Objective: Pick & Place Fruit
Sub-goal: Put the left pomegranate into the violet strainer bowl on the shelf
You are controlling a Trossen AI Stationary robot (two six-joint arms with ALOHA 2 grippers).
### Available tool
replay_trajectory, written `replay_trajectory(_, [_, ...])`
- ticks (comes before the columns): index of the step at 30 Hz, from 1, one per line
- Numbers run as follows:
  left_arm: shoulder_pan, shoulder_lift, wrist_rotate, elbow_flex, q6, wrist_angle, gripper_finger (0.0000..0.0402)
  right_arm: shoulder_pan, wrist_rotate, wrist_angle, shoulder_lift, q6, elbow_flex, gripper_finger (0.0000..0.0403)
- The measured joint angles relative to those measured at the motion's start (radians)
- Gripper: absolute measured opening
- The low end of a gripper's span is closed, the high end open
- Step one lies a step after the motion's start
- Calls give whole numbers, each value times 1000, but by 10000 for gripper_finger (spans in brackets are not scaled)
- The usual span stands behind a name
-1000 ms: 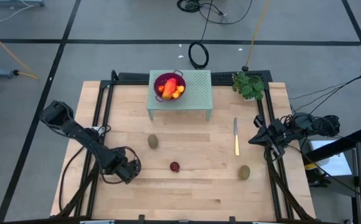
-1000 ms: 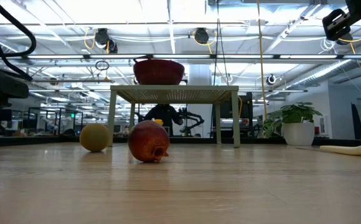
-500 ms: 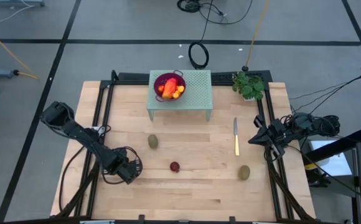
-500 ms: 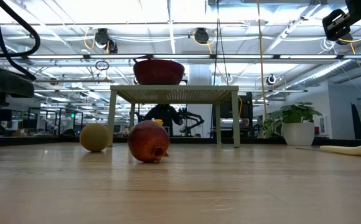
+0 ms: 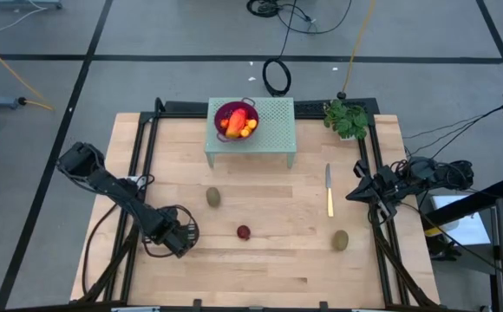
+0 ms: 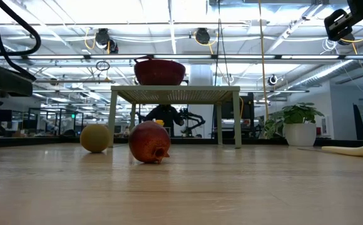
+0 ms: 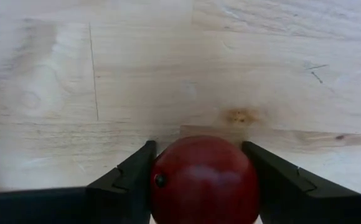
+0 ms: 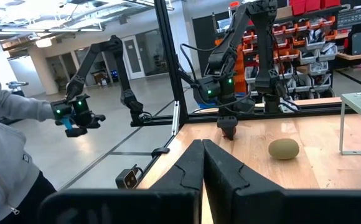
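- Fruit tally: several pieces fill the purple bowl (image 5: 237, 118); three lie loose on the desk (image 5: 269, 269).
- Left end effector (image 7: 199, 167) clamps a dark red ball (image 7: 204, 180).
- Right end effector (image 8: 202, 163) waits shut at the desk's edge.

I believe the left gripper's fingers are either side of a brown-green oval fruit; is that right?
Not quite: the left wrist view shows the left gripper with its fingers either side of a dark red ball, not a brown-green oval.

Surface (image 5: 269, 269): pale wood w/ grain. Dark red ball (image 7: 204, 182) btw black fingers (image 7: 127, 180). Another dark red ball (image 5: 244, 231); 2 brown-green ovals (image 5: 213, 198). Purple mesh bowl (image 5: 235, 110), red-orange + orange fruit inside. Pale green perforated stand (image 5: 273, 130). Yellow-handled knife (image 5: 329, 191).
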Motion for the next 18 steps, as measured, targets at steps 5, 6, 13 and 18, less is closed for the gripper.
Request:
replay_trajectory(5, [4, -34, -151, 46, 82, -3, 211, 0, 0, 0, 0, 0, 0, 0])
replay_trajectory(6, [5, -44, -203, 54, 95, 1, 208, 0, 0, 0, 0, 0, 0, 0])
replay_trajectory(13, [6, -148, -593, 94, 296, 49, 204, 0, -4, 0, 0, 0, 1, 0])
replay_trajectory(18, [5, -223, -834, 100, 617, 221, 213, 0, -8, 0, 0, 0, 1, 0])
